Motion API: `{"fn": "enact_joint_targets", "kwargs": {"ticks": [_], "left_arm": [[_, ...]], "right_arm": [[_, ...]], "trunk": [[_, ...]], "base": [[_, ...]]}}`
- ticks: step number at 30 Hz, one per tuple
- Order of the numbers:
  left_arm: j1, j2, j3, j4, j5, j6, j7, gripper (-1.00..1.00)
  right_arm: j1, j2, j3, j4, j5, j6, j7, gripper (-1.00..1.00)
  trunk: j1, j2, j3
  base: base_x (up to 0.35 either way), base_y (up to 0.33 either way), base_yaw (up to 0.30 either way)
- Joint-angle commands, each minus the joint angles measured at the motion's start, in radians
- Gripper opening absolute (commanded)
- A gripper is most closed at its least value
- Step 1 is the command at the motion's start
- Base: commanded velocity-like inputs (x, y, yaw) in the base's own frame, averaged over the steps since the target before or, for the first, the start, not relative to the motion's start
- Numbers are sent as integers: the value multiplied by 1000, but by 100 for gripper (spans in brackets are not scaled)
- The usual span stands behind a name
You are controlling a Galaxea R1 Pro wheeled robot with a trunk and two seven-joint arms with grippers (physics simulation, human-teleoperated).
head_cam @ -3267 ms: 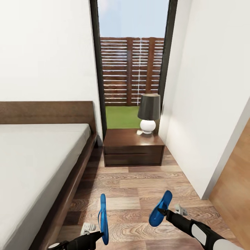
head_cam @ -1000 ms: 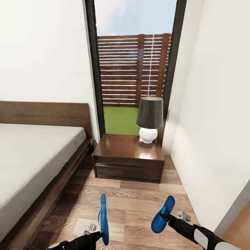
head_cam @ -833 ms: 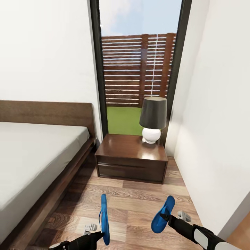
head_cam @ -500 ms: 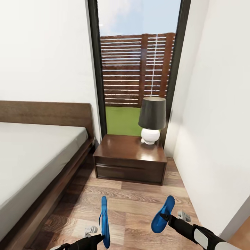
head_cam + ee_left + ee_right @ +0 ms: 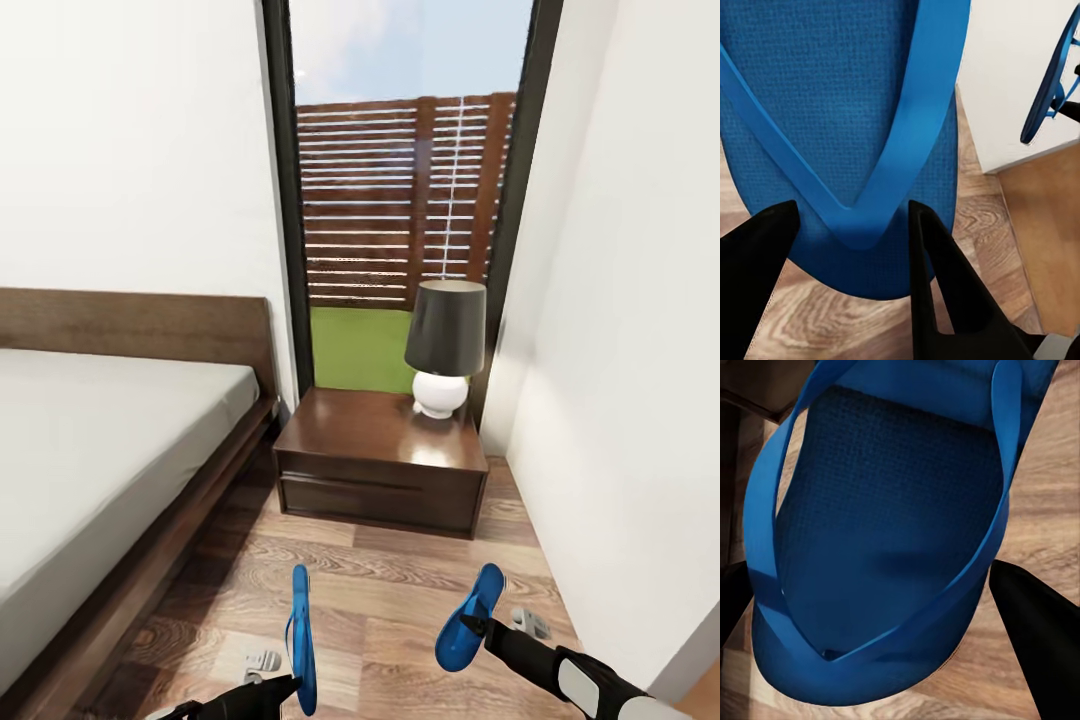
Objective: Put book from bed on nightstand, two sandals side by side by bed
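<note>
bright blue sandals, dark brown glossy nightstand, light-grey mattress, dark brown bed frame, brown wood-grain floor, white walls.

I have the bed along my left, its headboard against the far wall. Ahead stands the nightstand, just right of the bed's head end and in front of the window. A lamp sits on its back right corner. The side wall runs along my right. Down close, my left gripper holds one sandal up on edge above the floor, and my right gripper holds the other sandal to its right, the two well apart.
</note>
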Motion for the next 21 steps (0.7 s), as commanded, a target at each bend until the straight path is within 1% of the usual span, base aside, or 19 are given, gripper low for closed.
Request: {"fn": "enact_joint_targets", "kwargs": {"ticks": [1,8,10,19,21], "left_arm": [[-1,0,-8,1,8,-3,-1,-100],[-1,0,-8,1,8,-3,-1,-100],[-1,0,-8,1,8,-3,-1,-100],[-1,0,-8,1,8,-3,-1,-100],[-1,0,-8,1,8,-3,-1,-100]], "right_arm": [[0,-1,5,-1,-11,7,1,-100],[0,0,5,-1,-11,7,1,-100],[-1,-1,5,-1,-11,7,1,-100],[-1,0,5,-1,-11,7,1,-100],[-1,0,5,-1,-11,7,1,-100]], "trunk": [[0,0,-1],[0,0,-1],[0,0,-1],[0,0,-1],[0,0,-1]], "base": [[0,0,267],[0,-4,280],[16,-123,168],[72,-237,28],[55,-131,1]]}}
